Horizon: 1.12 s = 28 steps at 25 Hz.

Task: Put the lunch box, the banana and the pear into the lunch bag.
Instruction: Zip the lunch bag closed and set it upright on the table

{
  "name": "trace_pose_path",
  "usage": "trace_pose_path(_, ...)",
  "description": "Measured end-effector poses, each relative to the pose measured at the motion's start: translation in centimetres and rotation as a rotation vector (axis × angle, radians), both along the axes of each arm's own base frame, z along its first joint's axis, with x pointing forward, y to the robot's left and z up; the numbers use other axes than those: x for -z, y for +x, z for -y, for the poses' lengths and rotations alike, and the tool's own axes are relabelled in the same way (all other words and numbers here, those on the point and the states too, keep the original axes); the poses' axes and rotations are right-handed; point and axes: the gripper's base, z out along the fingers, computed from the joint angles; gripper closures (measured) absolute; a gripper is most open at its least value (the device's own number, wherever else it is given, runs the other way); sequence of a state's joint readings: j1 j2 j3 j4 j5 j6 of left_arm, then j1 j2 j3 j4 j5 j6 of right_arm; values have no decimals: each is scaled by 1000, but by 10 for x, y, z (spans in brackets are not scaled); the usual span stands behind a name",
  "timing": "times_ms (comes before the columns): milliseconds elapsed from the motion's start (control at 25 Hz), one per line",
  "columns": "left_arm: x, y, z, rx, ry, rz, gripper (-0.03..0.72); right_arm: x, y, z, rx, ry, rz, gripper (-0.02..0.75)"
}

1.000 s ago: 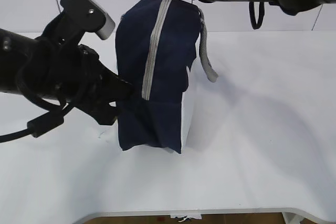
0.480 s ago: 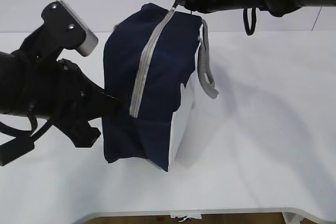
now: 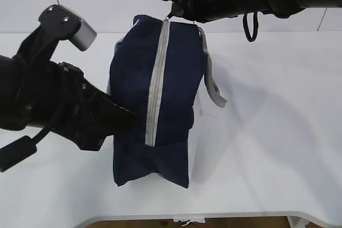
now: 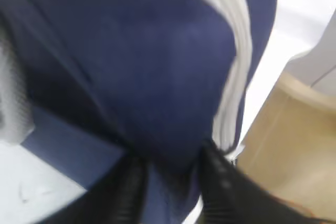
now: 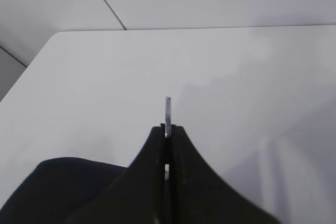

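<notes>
The navy-blue lunch bag (image 3: 176,78) stands on end on the white table (image 3: 267,132), its grey zipper (image 3: 156,84) closed and running top to bottom toward the camera. My right gripper (image 3: 172,13) is above the bag's top and shut on the zipper's ring pull (image 5: 168,109), whose thin metal edge sticks out between the pressed fingertips of my right gripper (image 5: 168,128). My left gripper (image 3: 131,118) is at the bag's left side, opening to let go of a fold of its fabric. The blurred left wrist view shows my left gripper (image 4: 173,169) with navy cloth (image 4: 131,66) between the fingers. The lunch box, banana and pear are out of view.
A grey webbing handle (image 3: 212,81) hangs down the bag's right side. The table's front edge (image 3: 214,216) is close below the bag. A pale wall stands behind. Brown floor (image 4: 299,140) shows past the table edge in the left wrist view.
The bag has swung from tilted to upright, its zipper now facing the camera and the white panel mostly hidden. The right gripper kept its hold and shifted slightly with it; the left gripper has begun to open.
</notes>
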State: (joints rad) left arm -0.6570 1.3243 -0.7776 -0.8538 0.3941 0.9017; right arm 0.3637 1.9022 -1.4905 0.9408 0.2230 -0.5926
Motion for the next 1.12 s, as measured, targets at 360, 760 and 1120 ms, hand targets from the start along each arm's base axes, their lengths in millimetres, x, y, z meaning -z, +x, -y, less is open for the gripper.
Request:
trace_pose_path(360,-23,13,-11,-113,-182,-226,211,2,-3,-3,-43,2,-36,737)
trace_pose_path(760,-81,33,-37,-166,-168,-470,239,3,-4,-3,-50,0,-41,737)
trace_pose_path(1120,-97,88,-22,-223,-99,-546,242,4,-5,-4,-62,1,-52,737)
